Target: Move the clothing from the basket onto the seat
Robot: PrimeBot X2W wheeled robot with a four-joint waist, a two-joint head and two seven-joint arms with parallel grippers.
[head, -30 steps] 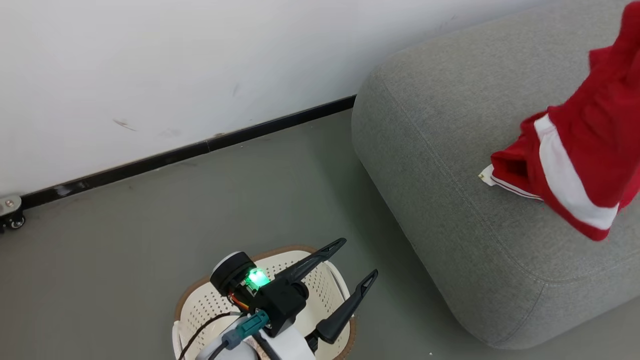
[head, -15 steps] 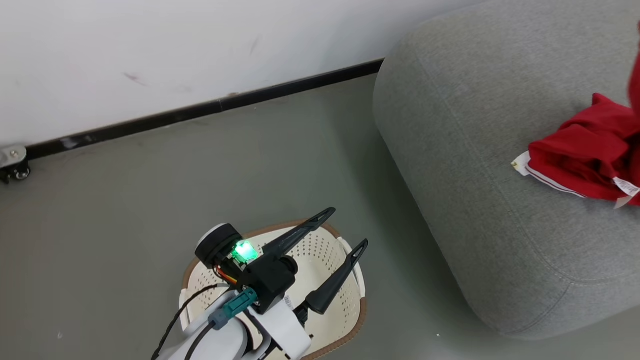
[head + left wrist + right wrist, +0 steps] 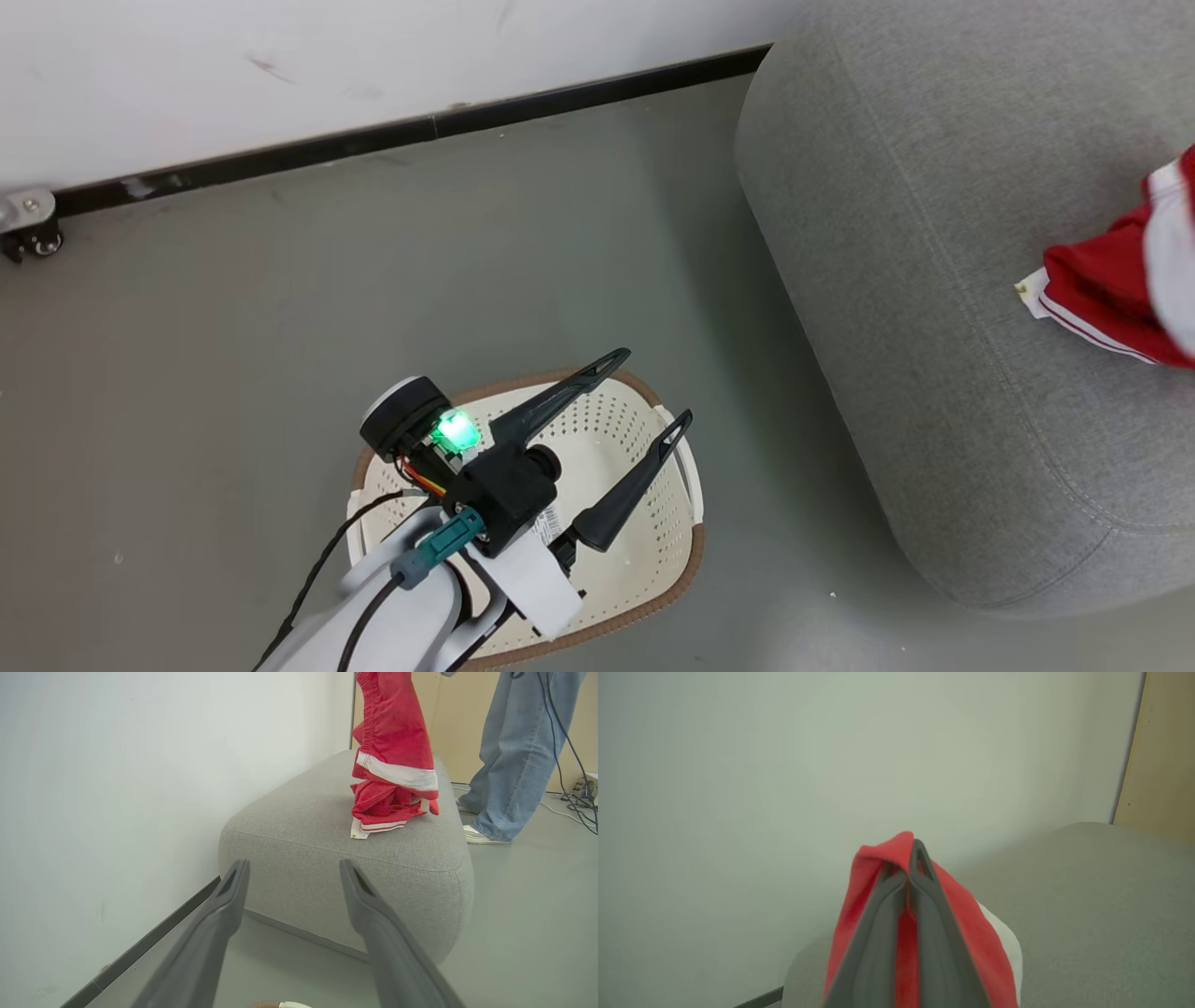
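Our right gripper (image 3: 910, 861) pinches red clothing (image 3: 395, 760) over the seat (image 3: 299, 816).
Our left gripper (image 3: 653, 385) hangs spread and empty over the basket (image 3: 667, 551), seat at 2 o'clock.

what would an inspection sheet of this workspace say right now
surface: grey floor; the basket stands on it beside the seat.
job's things: basket shows no red inside where the left forearm leaves it visible; clothing hangs over the seat, lower folds resting on it.
clutter: nothing seen.
grippers: left gripper open above the basket, holding nothing; right gripper shut on the clothing.
cables: black cable along that forearm; more cables past the seat.
surroundings: white wall, black baseboard, a person's legs beyond the seat.
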